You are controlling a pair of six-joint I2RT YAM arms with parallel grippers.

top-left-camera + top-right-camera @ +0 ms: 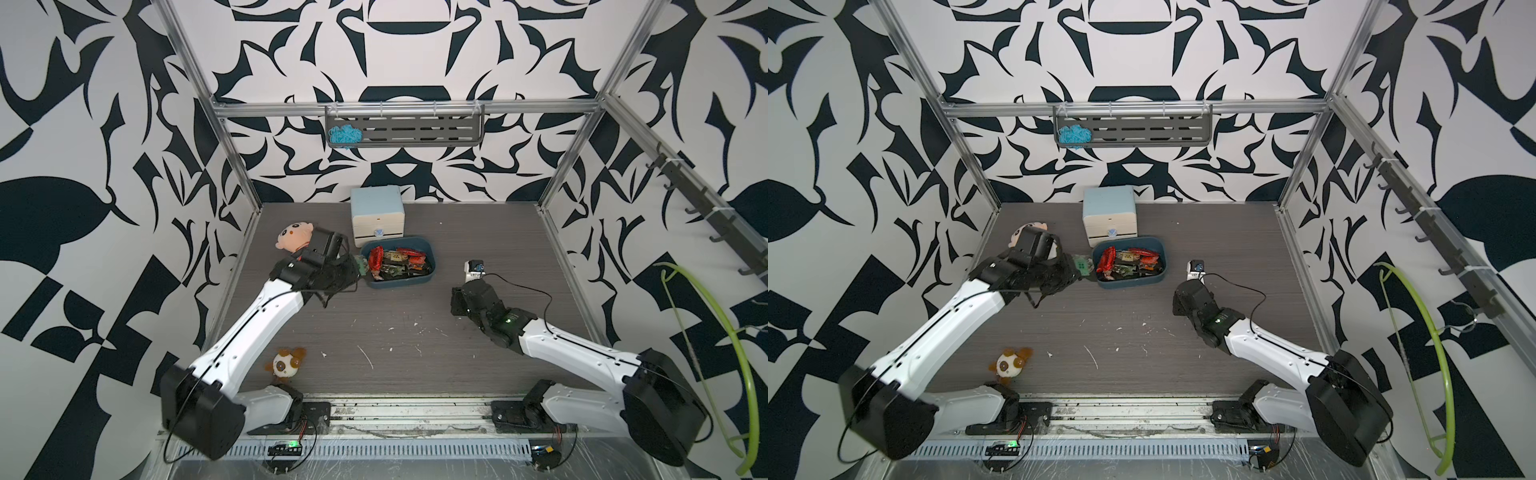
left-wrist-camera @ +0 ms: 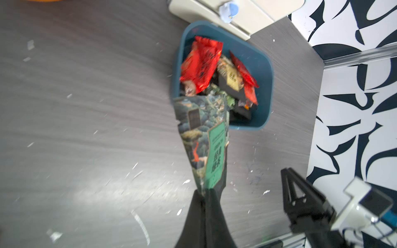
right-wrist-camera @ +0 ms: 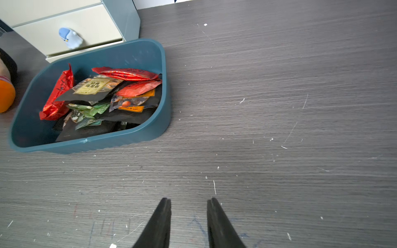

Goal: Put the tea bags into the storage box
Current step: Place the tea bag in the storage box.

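Blurrily, the left tool (image 2: pixel 204 192) pinches a green-label tea bag (image 2: pixel 202 133); the right tool (image 3: pixel 189 200) gapes empty, base cropped.

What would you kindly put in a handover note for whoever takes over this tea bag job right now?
Left gripper: shut on a green-labelled tea bag, held at the storage box edge, not yet in.
Right gripper: open, empty, beside the box.
Done: the other tea bags lie in the box.
Left: drop in the held one; no others seen loose.
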